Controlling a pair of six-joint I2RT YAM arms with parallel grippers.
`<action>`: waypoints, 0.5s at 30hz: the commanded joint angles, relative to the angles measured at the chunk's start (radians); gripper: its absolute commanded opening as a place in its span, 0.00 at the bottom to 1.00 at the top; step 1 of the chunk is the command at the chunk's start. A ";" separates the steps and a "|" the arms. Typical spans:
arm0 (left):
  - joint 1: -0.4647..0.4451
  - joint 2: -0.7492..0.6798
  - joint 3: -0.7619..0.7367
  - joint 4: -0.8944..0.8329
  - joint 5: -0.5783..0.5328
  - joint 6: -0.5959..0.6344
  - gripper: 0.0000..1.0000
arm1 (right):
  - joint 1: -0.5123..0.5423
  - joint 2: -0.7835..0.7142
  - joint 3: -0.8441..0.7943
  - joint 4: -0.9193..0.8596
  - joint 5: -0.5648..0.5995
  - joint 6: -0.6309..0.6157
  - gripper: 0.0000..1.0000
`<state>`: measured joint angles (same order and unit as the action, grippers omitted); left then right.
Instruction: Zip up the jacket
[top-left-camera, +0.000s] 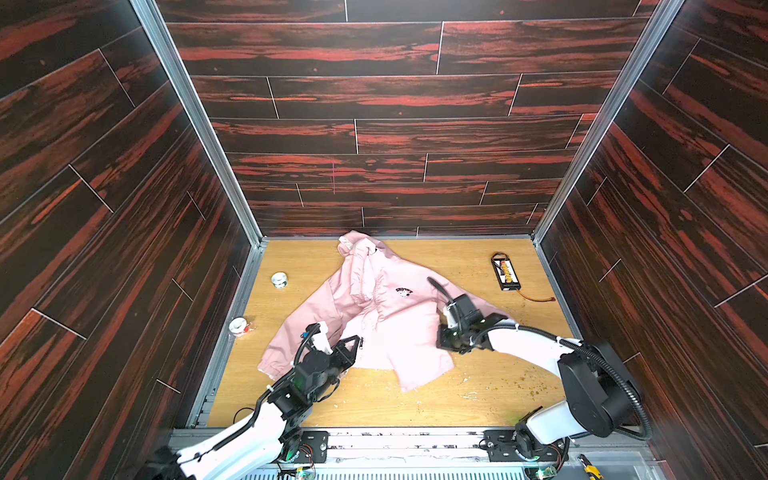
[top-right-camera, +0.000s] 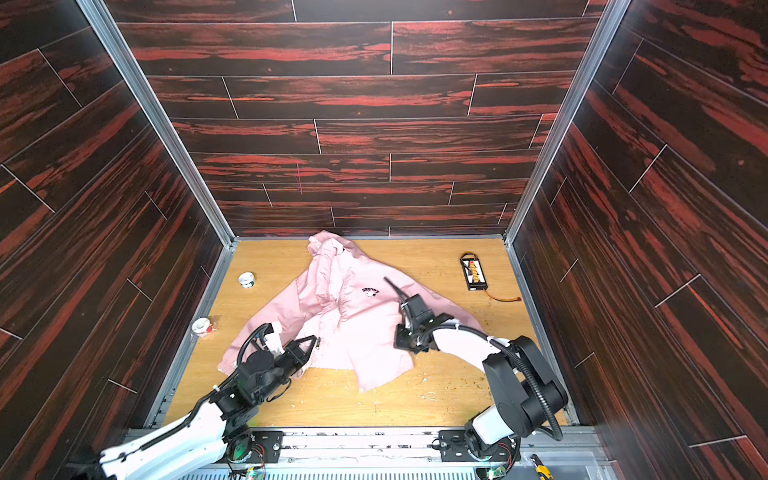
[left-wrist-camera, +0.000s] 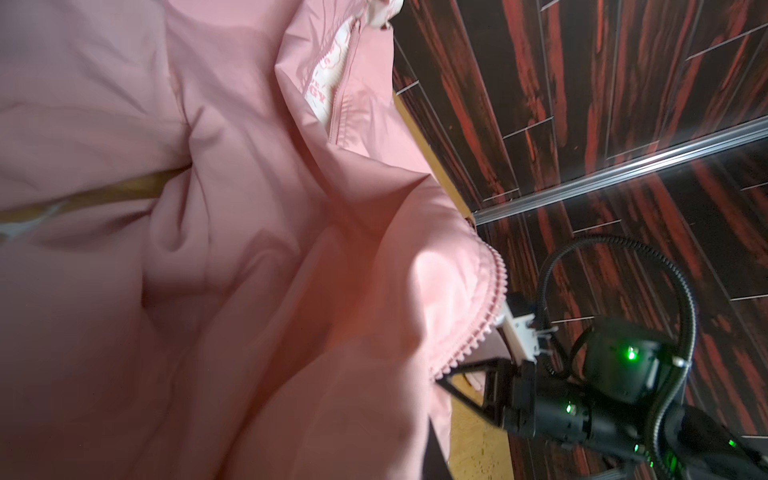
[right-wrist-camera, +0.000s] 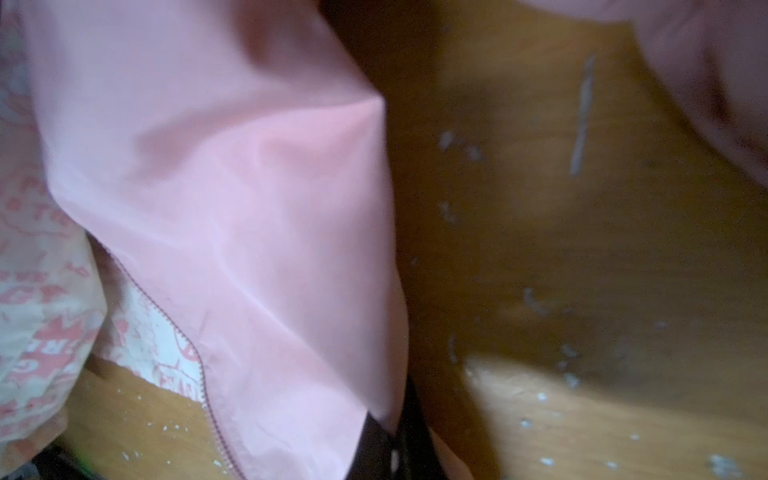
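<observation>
The pale pink jacket (top-left-camera: 390, 316) (top-right-camera: 353, 328) lies front up and open on the wooden table, its hood toward the back wall and a dark chest logo (top-left-camera: 404, 292) showing. My left gripper (top-left-camera: 358, 341) (top-right-camera: 318, 341) is shut on the jacket's front edge near the hem; in the left wrist view fabric (left-wrist-camera: 208, 249) covers most of its jaws. My right gripper (top-left-camera: 439, 345) (top-right-camera: 397, 345) (left-wrist-camera: 438, 379) is shut on the outer side of the opposite front panel. In the right wrist view its black fingers (right-wrist-camera: 388, 440) pinch pink cloth (right-wrist-camera: 228, 208) beside the zipper (right-wrist-camera: 208, 407).
A black battery pack (top-left-camera: 505, 272) with an orange wire lies at the back right. Two white tape rolls (top-left-camera: 279, 279) (top-left-camera: 239, 325) sit by the left wall. Dark wood walls close three sides. Crumbs dot the table (top-left-camera: 478, 386).
</observation>
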<state>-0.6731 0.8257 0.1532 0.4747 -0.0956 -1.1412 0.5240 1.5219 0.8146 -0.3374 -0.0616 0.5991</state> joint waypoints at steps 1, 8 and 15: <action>0.005 0.104 0.086 0.147 0.058 0.003 0.00 | -0.075 -0.019 0.053 -0.064 -0.026 -0.103 0.00; -0.017 0.429 0.180 0.389 0.135 -0.014 0.00 | -0.171 0.002 0.150 -0.111 0.063 -0.158 0.00; -0.063 0.717 0.253 0.563 0.163 -0.027 0.00 | -0.187 0.065 0.181 -0.092 0.056 -0.154 0.09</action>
<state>-0.7216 1.4815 0.3779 0.9031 0.0429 -1.1549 0.3462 1.5513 0.9966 -0.4156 -0.0055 0.4583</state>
